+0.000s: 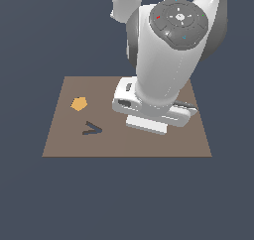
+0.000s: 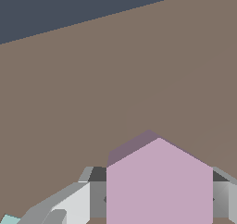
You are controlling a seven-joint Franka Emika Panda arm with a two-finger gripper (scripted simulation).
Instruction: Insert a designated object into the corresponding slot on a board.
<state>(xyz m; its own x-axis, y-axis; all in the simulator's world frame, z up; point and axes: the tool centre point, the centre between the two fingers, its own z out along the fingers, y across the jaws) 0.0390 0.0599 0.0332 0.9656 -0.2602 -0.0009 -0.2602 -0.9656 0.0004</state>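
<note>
The white Panda arm [image 1: 168, 50] is seen filling the upper centre and upper right of the exterior view, its bulk hiding the far right part of the scene. Beneath it, the large flat brown board [image 1: 64, 145] is spread across the middle of that frame and is also shown as the wide brown surface [image 2: 92, 89] in the wrist view. The dark blue-grey ground [image 1: 124, 199] is seen around the board on all sides.

The end effector [image 1: 147, 125] is lowered close over the board, right of centre in the exterior view. In the wrist view the end effector [image 2: 159, 197] is found closed on the pale purple-pink hexagon piece [image 2: 159, 181], which is gripped between the grey fingers [image 2: 98, 197] on either side and is held with its flat face toward the camera, one corner pointing to the top of the picture. Whether the hexagon touches the board cannot be told. The hexagon itself is hidden by the arm in the exterior view, and the hexagonal slot is not made out in either picture.

On the exterior view's left part of the board, an orange pentagon [image 1: 79, 103] is laid flat. A dark V-shaped piece [image 1: 92, 129] is placed just below and to the right of it in the frame, apart from it. A sliver of a teal piece [image 2: 9, 219] is glimpsed at the lower left corner of the wrist picture.
</note>
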